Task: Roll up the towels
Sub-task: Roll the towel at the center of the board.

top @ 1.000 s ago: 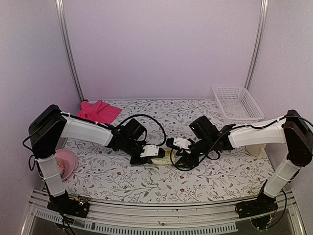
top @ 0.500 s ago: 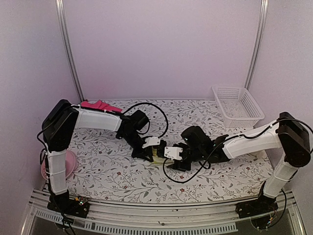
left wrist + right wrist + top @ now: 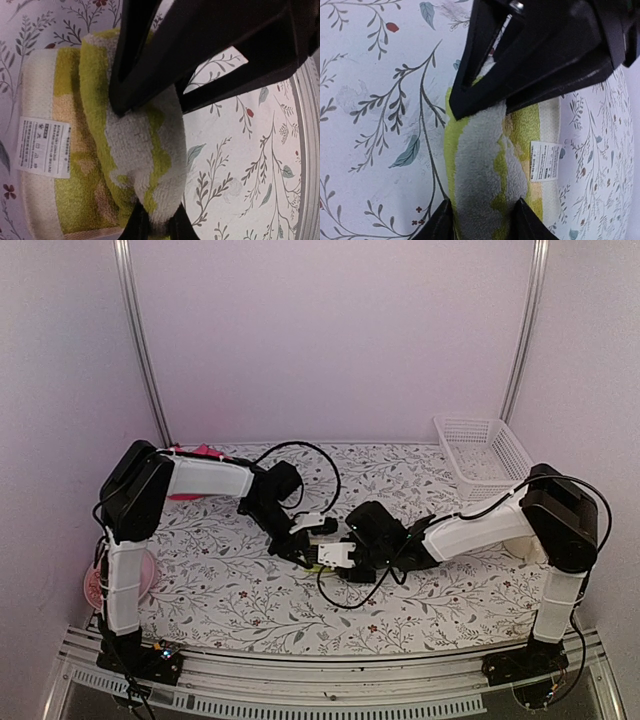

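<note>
The yellow-green towel (image 3: 320, 566) lies mid-table, partly rolled, with a flat tail that carries a white label (image 3: 44, 147). In the left wrist view the roll (image 3: 145, 150) runs up from my left gripper (image 3: 155, 227), which is shut on its end. My right gripper (image 3: 482, 222) comes from the opposite end, and its fingers (image 3: 437, 225) press both sides of the roll (image 3: 480, 170). From above, the left gripper (image 3: 305, 550) and right gripper (image 3: 335, 558) nearly touch over the towel. The pink towel (image 3: 200, 452) shows only as a sliver behind the left arm.
A white slatted basket (image 3: 487, 450) stands at the back right. A pink bowl (image 3: 100, 585) sits at the left edge beside the left arm's base. Black cables loop over the floral tablecloth (image 3: 250, 605) around both wrists.
The right gripper has shifted left toward the left gripper along the towel. The right jaws have narrowed onto the roll. The left arm has swung back and now covers most of the pink towel.
</note>
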Motion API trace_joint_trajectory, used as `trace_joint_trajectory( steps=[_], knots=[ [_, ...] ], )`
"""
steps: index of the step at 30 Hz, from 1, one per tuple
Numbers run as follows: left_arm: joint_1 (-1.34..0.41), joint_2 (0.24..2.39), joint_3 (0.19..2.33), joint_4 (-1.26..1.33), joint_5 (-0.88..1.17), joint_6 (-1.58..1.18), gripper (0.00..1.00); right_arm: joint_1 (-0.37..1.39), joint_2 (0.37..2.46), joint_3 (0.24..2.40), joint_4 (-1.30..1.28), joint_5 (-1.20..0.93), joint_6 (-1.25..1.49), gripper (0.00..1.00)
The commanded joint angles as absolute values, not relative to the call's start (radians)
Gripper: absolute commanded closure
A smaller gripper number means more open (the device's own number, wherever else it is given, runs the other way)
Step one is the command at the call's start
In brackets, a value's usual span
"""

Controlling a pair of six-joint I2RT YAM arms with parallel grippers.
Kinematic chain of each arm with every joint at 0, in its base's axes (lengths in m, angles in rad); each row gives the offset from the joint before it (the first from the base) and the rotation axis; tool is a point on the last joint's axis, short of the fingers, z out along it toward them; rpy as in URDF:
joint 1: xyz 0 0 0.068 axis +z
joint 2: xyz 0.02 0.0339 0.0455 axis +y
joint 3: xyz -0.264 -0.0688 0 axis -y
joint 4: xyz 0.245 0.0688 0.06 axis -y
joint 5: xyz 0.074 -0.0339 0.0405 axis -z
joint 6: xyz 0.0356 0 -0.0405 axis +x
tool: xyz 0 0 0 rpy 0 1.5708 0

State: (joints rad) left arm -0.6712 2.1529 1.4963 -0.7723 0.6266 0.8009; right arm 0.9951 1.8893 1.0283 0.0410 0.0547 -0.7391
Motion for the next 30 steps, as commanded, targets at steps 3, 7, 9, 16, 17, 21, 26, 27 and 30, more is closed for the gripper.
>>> trace_joint_trajectory(
  steps=[3,7,9,16,17,21,26,27,30],
  knots=[
    [-0.639,2.232,1.480,-0.873,0.525,0.802,0.89,1.002,1.946,1.092,-0.068,0.063,-0.724,0.79],
    [-0.622,2.190,1.463,-0.823,0.524,0.785,0.58,1.002,1.955,1.103,-0.103,0.048,-0.683,0.88],
    [-0.612,2.141,1.445,-0.784,0.518,0.773,0.48,1.002,1.963,1.118,-0.134,0.030,-0.666,0.88],
    [-0.582,1.873,1.252,-0.495,0.474,0.717,0.37,0.992,1.981,1.170,-0.234,-0.071,-0.597,0.87],
    [-0.580,1.833,1.206,-0.434,0.463,0.715,0.36,0.988,1.984,1.184,-0.249,-0.096,-0.586,0.87],
    [-0.578,1.702,1.020,-0.187,0.414,0.720,0.35,0.963,2.001,1.253,-0.334,-0.211,-0.530,0.85],
    [-0.585,1.582,0.798,0.062,0.372,0.781,0.38,0.932,2.066,1.385,-0.469,-0.355,-0.445,0.84],
    [-0.589,1.563,0.753,0.100,0.366,0.798,0.38,0.930,2.080,1.414,-0.493,-0.368,-0.431,0.84],
    [-0.602,1.503,0.653,0.199,0.361,0.850,0.39,0.921,2.135,1.498,-0.561,-0.393,-0.374,0.84]
  ],
)
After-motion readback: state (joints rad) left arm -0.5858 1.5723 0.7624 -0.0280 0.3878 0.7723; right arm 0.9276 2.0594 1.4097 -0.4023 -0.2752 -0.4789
